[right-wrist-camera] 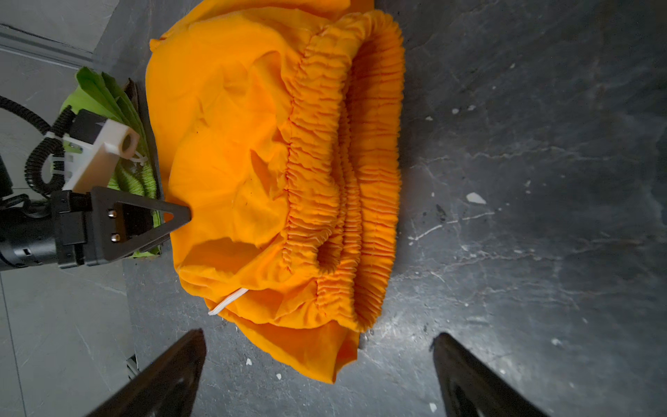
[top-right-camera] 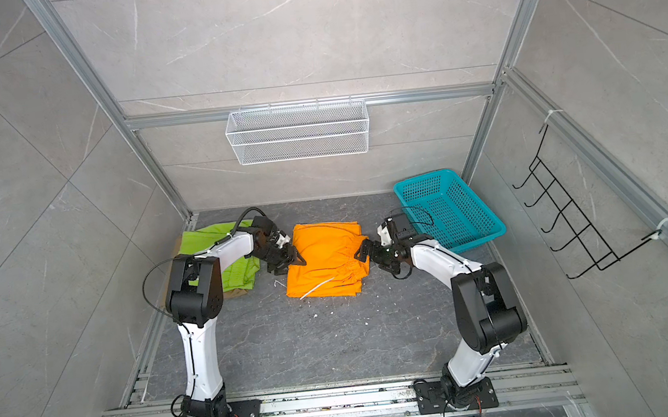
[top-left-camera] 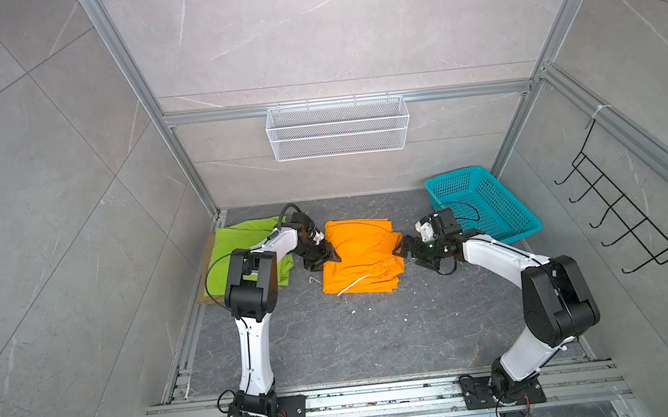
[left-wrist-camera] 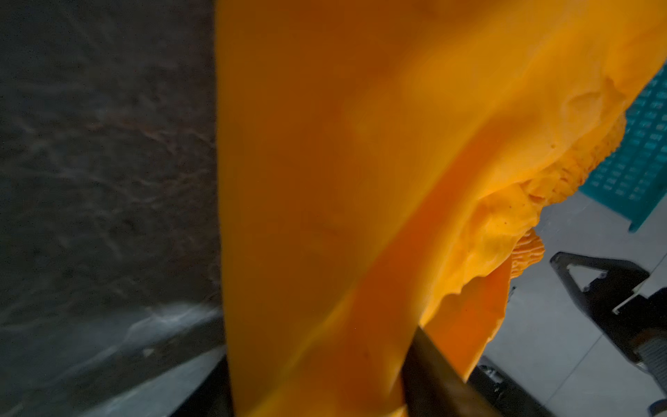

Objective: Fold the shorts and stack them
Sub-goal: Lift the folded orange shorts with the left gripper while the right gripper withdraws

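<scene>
Orange shorts (top-left-camera: 360, 257) lie folded at ctr-rear of the dark table (top-left-camera: 337, 343), seen in both top views. Their gathered waistband (right-wrist-camera: 361, 162) faces the R side, and a white drawstring (top-left-camera: 352, 285) trails toward the near edge. L gripper (top-left-camera: 324, 256) sits on the shorts' left edge, jaws partway closed w/ orange fabric filling the gap btwn them in the L wrist view. R gripper (top-left-camera: 407, 254) hovers at the waistband end, jaws spread wide, nothing clamped. The R wrist view shows bare table btwn the fabric and one finger (right-wrist-camera: 469, 375). Green shorts (top-left-camera: 239, 237) lie folded at rear left, partly behind the L arm, just left of the orange pair. A sliver of khaki shorts (top-right-camera: 235, 293) pokes out beneath them. Teal basket (top-left-camera: 491, 211) stands at rear right, just behind the R gripper. White wire basket (top-left-camera: 337, 130) hangs on the back wall. White flecks dot the table.
</scene>
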### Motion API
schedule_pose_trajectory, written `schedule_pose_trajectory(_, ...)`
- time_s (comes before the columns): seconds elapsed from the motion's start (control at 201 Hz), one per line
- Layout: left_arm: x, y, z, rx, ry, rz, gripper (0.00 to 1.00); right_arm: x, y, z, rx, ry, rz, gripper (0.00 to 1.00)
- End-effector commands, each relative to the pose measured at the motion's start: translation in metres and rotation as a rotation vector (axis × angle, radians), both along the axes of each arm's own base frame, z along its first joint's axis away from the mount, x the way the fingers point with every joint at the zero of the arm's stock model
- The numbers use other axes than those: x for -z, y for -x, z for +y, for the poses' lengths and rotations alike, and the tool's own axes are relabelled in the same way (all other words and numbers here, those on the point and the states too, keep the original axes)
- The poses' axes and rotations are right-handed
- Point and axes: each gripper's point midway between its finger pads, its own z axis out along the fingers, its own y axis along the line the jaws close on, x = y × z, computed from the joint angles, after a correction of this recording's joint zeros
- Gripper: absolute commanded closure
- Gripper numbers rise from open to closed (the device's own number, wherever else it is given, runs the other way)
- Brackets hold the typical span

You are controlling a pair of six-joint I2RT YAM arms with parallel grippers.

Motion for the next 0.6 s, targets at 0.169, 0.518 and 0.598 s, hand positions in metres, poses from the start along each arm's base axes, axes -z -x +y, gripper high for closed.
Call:
schedule_pose_trajectory(0.169, -0.027, 0.000, 0.011, 0.081, -0.111, -0.044, 1.00, -0.019, 0.001, -0.003, 0.010, -0.021, -0.046, 0.00)
schedule_pose_trajectory(0.518, -0.100, -0.001, 0.115, 0.179, -0.743, -0.176, 1.00, -0.020, -0.005, 0.008, 0.016, -0.095, -0.032, 0.00)
schedule_pose_trajectory(0.598, -0.124, -0.005, 0.138, 0.181, -0.886, -0.232, 1.00, -0.020, -0.008, 0.013, 0.010, -0.110, -0.025, 0.00)
